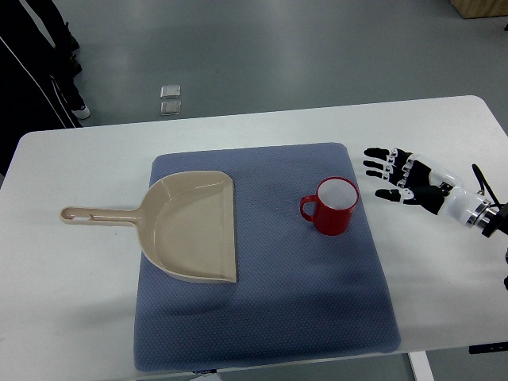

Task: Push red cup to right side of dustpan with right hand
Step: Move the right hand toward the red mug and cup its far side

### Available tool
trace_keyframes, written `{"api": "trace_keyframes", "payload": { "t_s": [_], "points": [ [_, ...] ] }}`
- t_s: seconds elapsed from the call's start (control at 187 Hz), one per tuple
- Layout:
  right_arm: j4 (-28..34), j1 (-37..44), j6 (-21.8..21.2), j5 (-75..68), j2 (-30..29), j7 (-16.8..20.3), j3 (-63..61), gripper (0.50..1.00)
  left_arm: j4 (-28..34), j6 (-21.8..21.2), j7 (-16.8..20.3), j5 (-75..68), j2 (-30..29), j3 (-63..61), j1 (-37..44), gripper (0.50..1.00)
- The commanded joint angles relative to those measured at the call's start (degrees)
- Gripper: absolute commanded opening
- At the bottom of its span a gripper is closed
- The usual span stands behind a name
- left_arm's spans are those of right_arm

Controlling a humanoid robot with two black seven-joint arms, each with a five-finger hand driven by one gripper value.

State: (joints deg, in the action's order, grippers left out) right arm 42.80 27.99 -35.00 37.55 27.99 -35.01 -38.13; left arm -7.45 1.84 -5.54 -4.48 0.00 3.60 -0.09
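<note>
From the top view, the right hand (401,176) hovers with fingers (379,161) spread and holding nothing, the upright red cup (333,206) near their tips on the blue mat (262,317), where a high push could tip it toward the dustpan (194,226).

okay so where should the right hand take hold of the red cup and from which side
Grip the red cup around its body from its right side. It stands upright, its handle points left toward the dustpan, and the open right hand is already on that bare side.
</note>
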Motion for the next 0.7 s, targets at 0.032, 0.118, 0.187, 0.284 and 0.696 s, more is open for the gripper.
{"api": "trace_keyframes", "payload": {
  "t_s": [0.032, 0.118, 0.187, 0.284, 0.696],
  "points": [
    [0.00, -0.21, 0.00, 0.07, -0.04, 0.01, 1.74, 0.934, 0.07, 0.00, 0.00, 0.00, 0.00, 0.00, 0.00, 1.000],
    [0.00, -0.21, 0.90, 0.24, -0.65, 0.01, 2.27, 0.934, -0.02, 0.00, 0.00, 0.00, 0.00, 0.00, 0.00, 1.000],
    [0.00, -0.21, 2.30, 0.77, -1.97, 0.01, 2.27, 0.934, -0.02, 0.00, 0.00, 0.00, 0.00, 0.00, 0.00, 1.000],
    [0.00, -0.30, 3.80, 1.03, -3.29, 0.01, 2.27, 0.934, -0.02, 0.00, 0.00, 0.00, 0.00, 0.00, 0.00, 1.000],
    [0.00, -0.21, 6.00, 2.27, -5.22, 0.01, 2.36, 0.934, -0.02, 0.00, 0.00, 0.00, 0.00, 0.00, 0.00, 1.000]
  ]
}}
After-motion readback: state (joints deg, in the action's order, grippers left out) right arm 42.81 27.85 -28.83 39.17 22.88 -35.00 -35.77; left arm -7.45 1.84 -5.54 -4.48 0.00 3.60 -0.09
